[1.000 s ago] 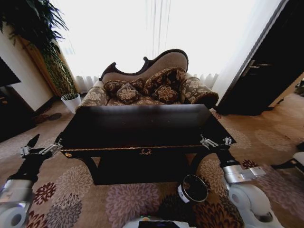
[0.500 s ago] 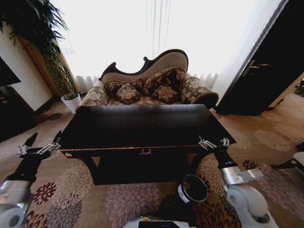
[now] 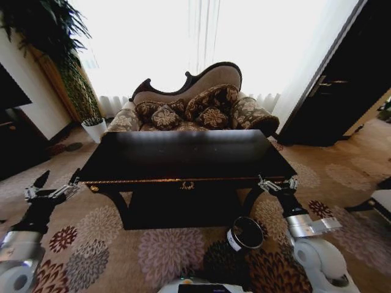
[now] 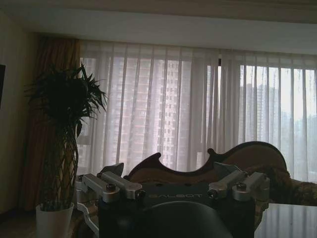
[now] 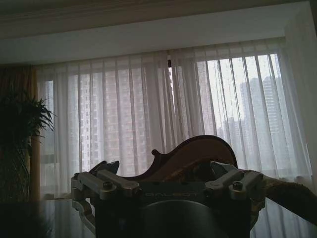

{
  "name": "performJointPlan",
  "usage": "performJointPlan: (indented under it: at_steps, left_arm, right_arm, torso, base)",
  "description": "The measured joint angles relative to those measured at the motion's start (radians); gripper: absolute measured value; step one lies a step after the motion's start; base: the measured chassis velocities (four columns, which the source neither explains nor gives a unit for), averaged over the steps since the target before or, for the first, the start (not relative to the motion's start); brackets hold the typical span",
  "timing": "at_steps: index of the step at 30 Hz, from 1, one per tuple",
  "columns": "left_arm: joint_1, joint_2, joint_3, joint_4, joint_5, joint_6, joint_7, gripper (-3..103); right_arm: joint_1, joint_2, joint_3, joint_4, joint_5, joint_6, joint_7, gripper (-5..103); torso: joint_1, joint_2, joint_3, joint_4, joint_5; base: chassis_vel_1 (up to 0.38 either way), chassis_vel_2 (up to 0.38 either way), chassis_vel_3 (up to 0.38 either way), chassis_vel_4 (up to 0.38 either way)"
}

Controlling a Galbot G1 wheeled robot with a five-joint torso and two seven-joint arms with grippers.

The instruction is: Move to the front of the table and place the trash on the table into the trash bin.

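Black table (image 3: 183,155) centre ahead, bin (image 3: 245,234) on the carpet at its 5 o'clock, right claw (image 3: 278,184) spread open at the bin's 1 o'clock by the table corner, left claw (image 3: 52,189) spread open at the table's 8 o'clock

Head view looks down on table (image 3: 183,155); wrists face window, share sofa (image 4: 237,163).
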Motion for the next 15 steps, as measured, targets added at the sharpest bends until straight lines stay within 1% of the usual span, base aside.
performJointPlan:
  at_steps: [15]
  left_arm:
    - [0.001,0.0,0.002,0.0,0.001,-0.002,0.001,100]
  right_arm:
    - [-0.006,0.007,0.003,-0.003,0.006,0.014,-0.031,100]
  torso:
    - [0.001,0.0,0.0,0.0,0.0]
  base:
    - [0.165,-0.172,-0.161,0.168]
